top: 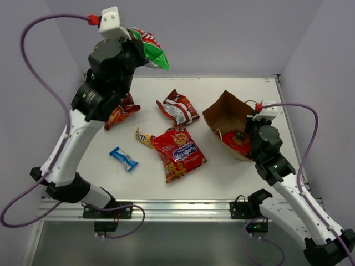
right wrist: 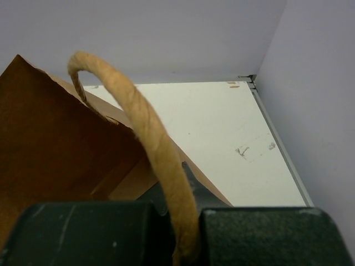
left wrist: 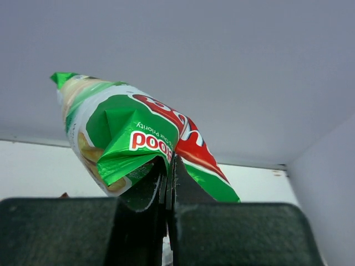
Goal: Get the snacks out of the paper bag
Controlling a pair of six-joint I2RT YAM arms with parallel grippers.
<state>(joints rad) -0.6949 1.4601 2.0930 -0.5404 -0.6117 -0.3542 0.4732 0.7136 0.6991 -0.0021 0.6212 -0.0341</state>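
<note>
1. Left wrist view: the green-white chip bag (left wrist: 138, 138) looks light, crinkly and slick. The left arm's jaws are clenched on a folded edge of it, which is probably safer than squeezing the brittle chips.
2. It hangs high over the worktop's (top: 222, 180) far-left corner, well apart from the paper bag (top: 227, 111).
3. That bag lies tipped at the right with a red packet (top: 237, 141) inside. The right arm's jaws are clamped on its thin twisted handle (right wrist: 150, 133).
4. A blue bar (top: 123, 158) and a yellow candy pack (top: 143, 136) lie out.

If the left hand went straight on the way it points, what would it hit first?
Beyond the green-white chip bag it grips, probably just the back wall, though depth is unclear.
</note>
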